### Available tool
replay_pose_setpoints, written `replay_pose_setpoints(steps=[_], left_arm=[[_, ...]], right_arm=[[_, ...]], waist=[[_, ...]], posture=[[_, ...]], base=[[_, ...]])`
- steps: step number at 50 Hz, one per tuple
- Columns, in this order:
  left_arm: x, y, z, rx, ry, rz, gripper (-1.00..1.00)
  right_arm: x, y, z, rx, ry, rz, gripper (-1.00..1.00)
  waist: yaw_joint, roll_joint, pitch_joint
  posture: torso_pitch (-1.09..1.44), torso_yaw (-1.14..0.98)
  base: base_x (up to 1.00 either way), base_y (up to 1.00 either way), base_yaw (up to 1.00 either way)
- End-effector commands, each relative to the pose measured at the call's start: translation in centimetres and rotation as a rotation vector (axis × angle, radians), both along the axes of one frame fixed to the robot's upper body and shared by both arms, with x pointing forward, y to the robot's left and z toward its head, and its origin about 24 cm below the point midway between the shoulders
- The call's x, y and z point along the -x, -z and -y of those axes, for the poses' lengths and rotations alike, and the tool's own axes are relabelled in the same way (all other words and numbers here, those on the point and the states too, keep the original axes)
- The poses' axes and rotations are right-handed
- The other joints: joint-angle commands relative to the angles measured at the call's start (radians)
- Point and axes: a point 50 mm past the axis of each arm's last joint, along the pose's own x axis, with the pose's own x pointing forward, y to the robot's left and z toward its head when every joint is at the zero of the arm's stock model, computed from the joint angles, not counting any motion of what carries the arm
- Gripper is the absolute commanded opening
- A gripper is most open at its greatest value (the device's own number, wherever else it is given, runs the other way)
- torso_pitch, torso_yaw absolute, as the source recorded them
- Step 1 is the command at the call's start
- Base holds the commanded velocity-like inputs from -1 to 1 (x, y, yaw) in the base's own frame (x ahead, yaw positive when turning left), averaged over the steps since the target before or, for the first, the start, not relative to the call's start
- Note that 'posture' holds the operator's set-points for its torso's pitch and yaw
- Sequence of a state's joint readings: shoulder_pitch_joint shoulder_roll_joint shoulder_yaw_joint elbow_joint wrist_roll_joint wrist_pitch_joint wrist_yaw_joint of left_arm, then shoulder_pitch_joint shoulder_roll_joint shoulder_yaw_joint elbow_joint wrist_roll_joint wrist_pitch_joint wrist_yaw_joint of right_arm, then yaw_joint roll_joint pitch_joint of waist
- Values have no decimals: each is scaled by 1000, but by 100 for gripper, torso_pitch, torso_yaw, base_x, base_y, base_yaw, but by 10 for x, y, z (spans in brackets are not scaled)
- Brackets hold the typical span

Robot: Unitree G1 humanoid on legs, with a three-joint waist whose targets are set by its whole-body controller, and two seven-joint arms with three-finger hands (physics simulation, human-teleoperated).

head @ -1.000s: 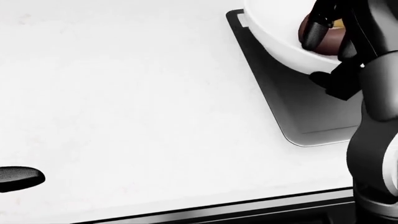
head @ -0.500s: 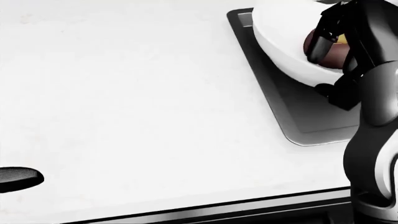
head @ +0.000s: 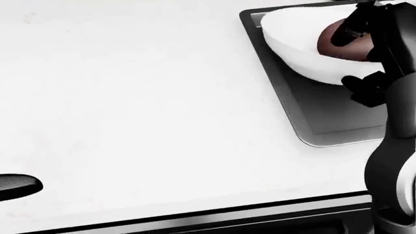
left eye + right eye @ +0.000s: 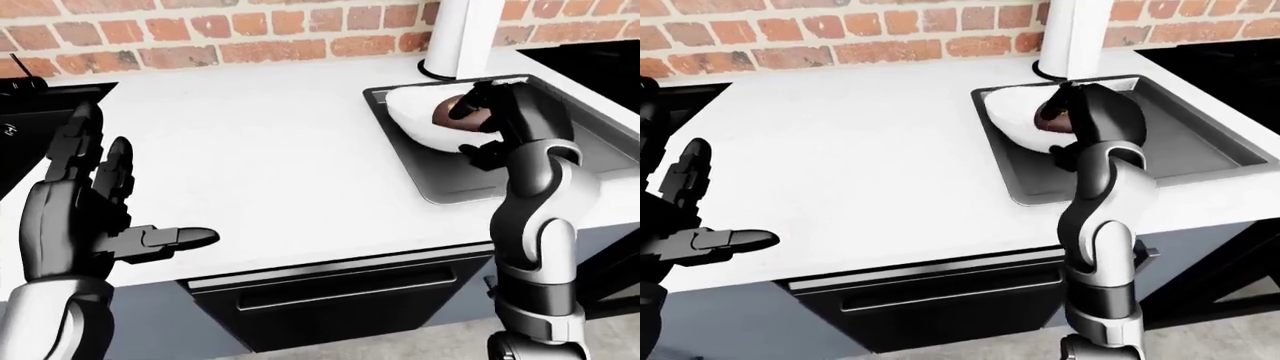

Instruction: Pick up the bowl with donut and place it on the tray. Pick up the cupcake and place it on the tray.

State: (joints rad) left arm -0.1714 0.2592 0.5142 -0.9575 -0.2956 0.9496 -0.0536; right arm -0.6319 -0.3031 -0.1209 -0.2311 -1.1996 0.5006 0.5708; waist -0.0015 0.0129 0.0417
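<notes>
You have no text to read here: no words, labels, brand marks, numbers or signs show in any of the three views. At the far left edge of the left-eye view, a dark appliance (image 4: 20, 112) carries a few tiny pale marks, but they are too small and blurred for you to make out as letters or symbols.
</notes>
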Motion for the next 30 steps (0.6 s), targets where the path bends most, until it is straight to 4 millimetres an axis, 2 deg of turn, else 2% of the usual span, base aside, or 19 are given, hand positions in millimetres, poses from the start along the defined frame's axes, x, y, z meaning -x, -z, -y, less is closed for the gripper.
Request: replay_pose_setpoints(steps=[1, 2, 7, 11, 15, 23, 26, 29, 30], left_arm=[[4, -11, 2, -26, 1, 64, 100], [4, -11, 2, -27, 1, 65, 100], [4, -10, 2, -27, 2, 65, 100], [3, -8, 2, -26, 1, 62, 100], [4, -9, 2, -26, 1, 63, 100], [4, -10, 3, -27, 4, 66, 100], [4, -11, 4, -27, 7, 66, 100], [4, -12, 5, -30, 9, 67, 100], [4, -13, 5, -30, 9, 67, 100]], right_arm=[[8, -19, -1, 23, 3, 87, 6], [9, -20, 0, 23, 3, 88, 13], [14, -24, -2, 14, -7, 93, 24], [21, -32, -2, 7, -11, 107, 22], [37, -47, -5, -15, -30, 140, 20], [57, -47, -11, -265, -164, 173, 25], [61, -49, -12, -369, -217, 196, 34], [64, -48, -13, -446, -256, 206, 68], [64, -48, -13, -453, -263, 209, 69]], waist=[[-1, 0, -22], [0, 1, -21], [-1, 3, -21], [-2, 4, -21], [-2, 4, -21], [-4, 3, -21], [-3, 4, -21], [-3, 5, -21], [-3, 6, -21]], posture=[[0, 0], [0, 0], [0, 0], [0, 0], [0, 0], [0, 0], [0, 0], [0, 0], [0, 0]], base=[[0, 0, 0], [0, 0, 0], [0, 0, 0], [0, 0, 0], [0, 0, 0], [0, 0, 0], [0, 0, 0], [0, 0, 0], [0, 0, 0]])
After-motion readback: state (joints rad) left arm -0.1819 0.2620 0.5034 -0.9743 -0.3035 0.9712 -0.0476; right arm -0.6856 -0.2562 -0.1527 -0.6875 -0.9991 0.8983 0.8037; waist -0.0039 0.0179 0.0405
